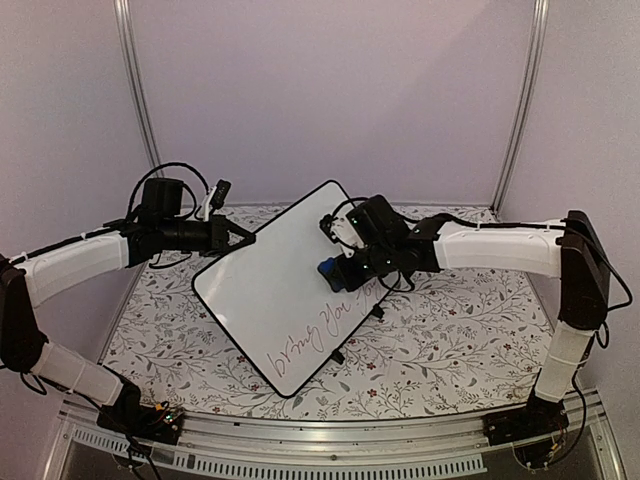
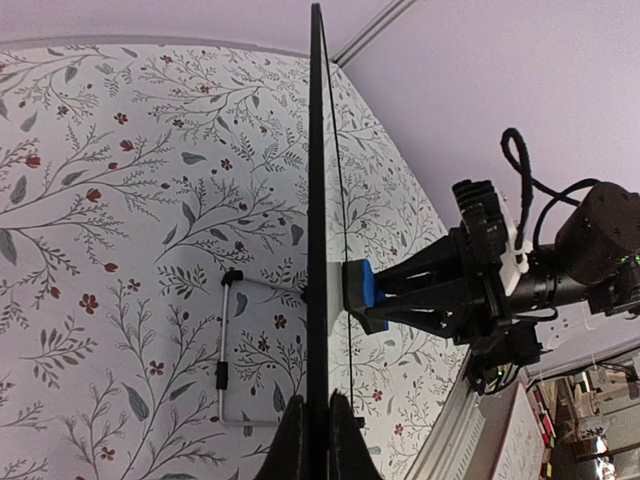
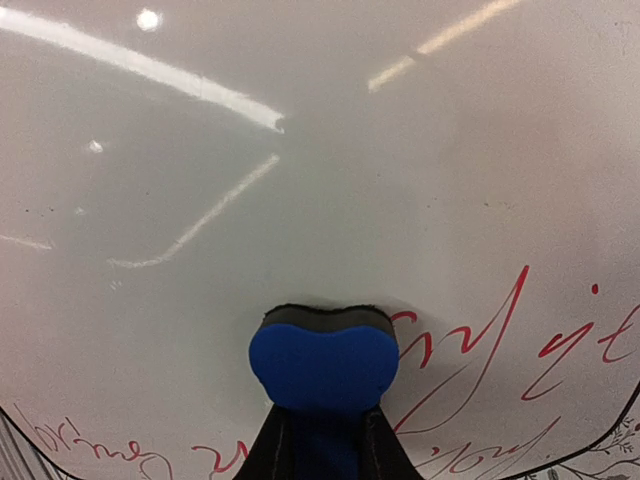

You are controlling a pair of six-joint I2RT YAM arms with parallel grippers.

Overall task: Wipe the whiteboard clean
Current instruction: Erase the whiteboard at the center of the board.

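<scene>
The left hand pinches the whiteboard, long axis slanting near-left to far-right; right hand grips a blue eraser.

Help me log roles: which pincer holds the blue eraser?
The right pincer, pressing the eraser on the whiteboard; the left pincer clamps the board's edge.

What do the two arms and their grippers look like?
The left arm and right arm have white tube-like links, black joints and loose black cables. The left gripper and right gripper are black, with thin tapering fingers.
</scene>
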